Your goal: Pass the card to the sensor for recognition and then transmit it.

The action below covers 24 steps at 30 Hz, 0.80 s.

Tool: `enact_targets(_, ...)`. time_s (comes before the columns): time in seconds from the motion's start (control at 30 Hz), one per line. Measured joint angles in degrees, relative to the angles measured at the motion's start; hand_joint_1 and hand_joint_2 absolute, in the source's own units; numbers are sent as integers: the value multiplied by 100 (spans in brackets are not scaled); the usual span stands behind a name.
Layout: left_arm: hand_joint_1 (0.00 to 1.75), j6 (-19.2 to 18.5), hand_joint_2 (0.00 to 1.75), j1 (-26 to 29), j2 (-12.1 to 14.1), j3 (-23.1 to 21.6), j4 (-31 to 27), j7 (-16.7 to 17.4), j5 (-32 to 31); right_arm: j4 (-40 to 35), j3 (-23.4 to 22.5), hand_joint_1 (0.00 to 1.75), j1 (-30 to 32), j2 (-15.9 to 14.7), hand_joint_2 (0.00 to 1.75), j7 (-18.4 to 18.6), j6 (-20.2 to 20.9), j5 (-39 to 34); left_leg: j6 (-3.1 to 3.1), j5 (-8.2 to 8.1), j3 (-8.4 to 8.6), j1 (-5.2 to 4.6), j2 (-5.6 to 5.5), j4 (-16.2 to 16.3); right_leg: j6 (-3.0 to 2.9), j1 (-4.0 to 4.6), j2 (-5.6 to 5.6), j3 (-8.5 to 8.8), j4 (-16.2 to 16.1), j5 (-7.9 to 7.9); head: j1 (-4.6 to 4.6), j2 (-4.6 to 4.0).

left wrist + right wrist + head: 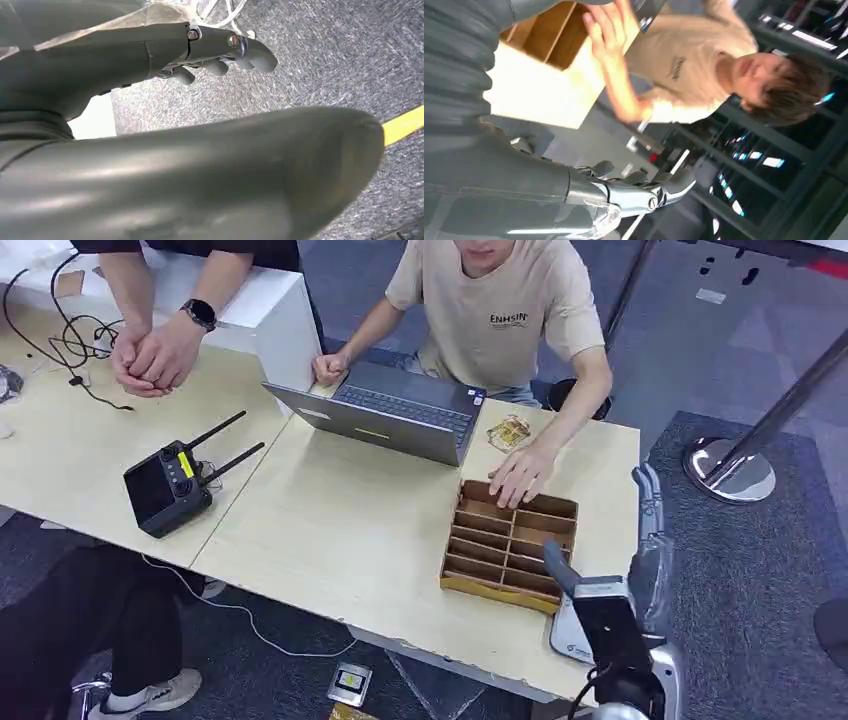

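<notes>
- right hand (pixel 648 502) is up by the worktop's (pixel 350 530) right edge, fingers loose, holding nothing
- left hand (pixel 220 50) hangs over carpet, fingers a bit curled, nothing in it
- person's hand (pixel 520 475) rests on the wooden divider tray (pixel 510 545)
- white sensor (pixel 572 635) lies just beside the tray; can't make out a card

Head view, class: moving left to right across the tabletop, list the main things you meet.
Cables → clasped hands → black controller → laptop → divided tray → robot's right hand.
</notes>
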Motion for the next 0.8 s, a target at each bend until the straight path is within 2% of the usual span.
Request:
enact_targets(0.13, 0, 0, 0, 0, 11, 2, 0, -7, 0, 146, 75, 0, 50, -33, 175, 129, -39, 218, 0, 0, -1, 0, 0, 0, 0, 0, 0, 0, 0, 0, 0, 0)
enact_targets(0.27, 0, 9, 0, -1, 26, 2, 0, -15, -39, 271, 171, 0, 53, -40, 175, -105, 13, -529, 0, 0, -1, 0, 0, 0, 0, 0, 0, 1, 0, 0, 2, 0)
enact_targets(0.43, 0, 7, 0, -1, 33, 0, 0, -103, -129, 473, 284, 0, -35, -51, 175, -260, 186, -744, 0, 0, 1, 0, 0, 0, 0, 0, 0, 1, 0, 0, 2, 0)
enact_targets(0.6, 0, 77, 0, -2, 0, -2, 0, -72, -190, 639, 330, 0, -107, -145, 175, -271, 341, -576, 0, 0, 0, -1, 0, 0, 0, -1, 0, 2, 0, 0, 2, 0)
enact_targets(0.8, 0, 129, 0, -2, -77, -4, 0, -57, -208, 899, 453, 0, -176, -188, 175, -117, 396, 27, 0, 0, 1, -1, 0, 0, 0, -1, 0, 2, 0, 0, 0, 0)
